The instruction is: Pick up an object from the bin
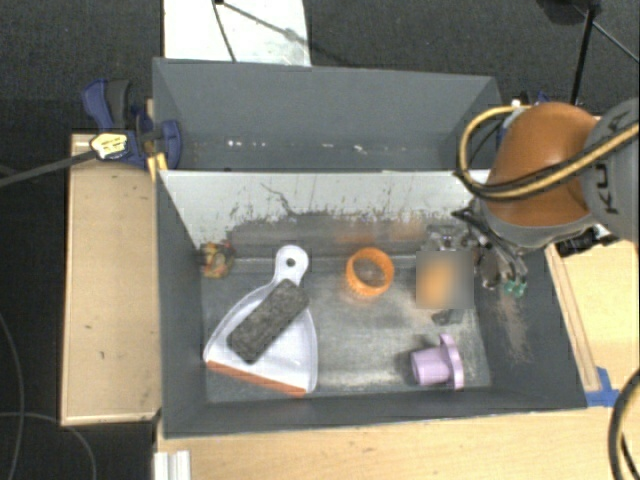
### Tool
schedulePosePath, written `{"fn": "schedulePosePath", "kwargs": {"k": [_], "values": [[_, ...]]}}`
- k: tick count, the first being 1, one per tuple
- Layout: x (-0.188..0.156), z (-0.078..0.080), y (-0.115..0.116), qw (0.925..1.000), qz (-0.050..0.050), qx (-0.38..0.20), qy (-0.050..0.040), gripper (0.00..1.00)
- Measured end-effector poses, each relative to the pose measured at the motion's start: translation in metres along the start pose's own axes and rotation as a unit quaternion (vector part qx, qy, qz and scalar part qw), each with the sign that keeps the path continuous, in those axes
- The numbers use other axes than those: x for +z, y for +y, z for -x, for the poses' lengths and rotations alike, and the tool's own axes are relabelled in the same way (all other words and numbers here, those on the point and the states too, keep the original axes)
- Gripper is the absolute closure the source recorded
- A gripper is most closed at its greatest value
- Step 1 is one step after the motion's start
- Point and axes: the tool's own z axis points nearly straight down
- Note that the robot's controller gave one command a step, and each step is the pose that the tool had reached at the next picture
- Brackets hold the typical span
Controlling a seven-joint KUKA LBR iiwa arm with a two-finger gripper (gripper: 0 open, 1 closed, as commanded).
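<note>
My gripper (438, 283) hangs low over the right half of the bin floor, its body blurred. An orange ring-shaped cup (369, 272) stands just to its left, a small gap apart. A purple spool-like piece (437, 364) lies in front of the gripper near the bin's front wall. Nothing can be seen held by the gripper.
A white dustpan (285, 353) with an orange lip lies at the front left, and a dark grey block (267, 321) rests across it. A small mottled thing (213, 259) sits in the back left corner. The arm's orange cover and cables hang over the right rim.
</note>
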Motion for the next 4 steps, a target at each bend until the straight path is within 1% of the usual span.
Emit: {"fn": "schedulePosePath", "kwargs": {"k": [1, 2, 3, 4], "values": [[0.036, 0.014, -0.012, 0.9966, 0.0, 0.083, -0.0026, 0.0], [0.06, 0.001, -0.033, 0.9993, 0.0, 0.037, -0.0013, 1.0], [0.06, 0.001, -0.033, 0.9993, 0.0, 0.037, -0.0014, 0.0], [0.06, 0.001, -0.033, 0.9993, 0.0, 0.037, -0.0014, 0.0]]}}
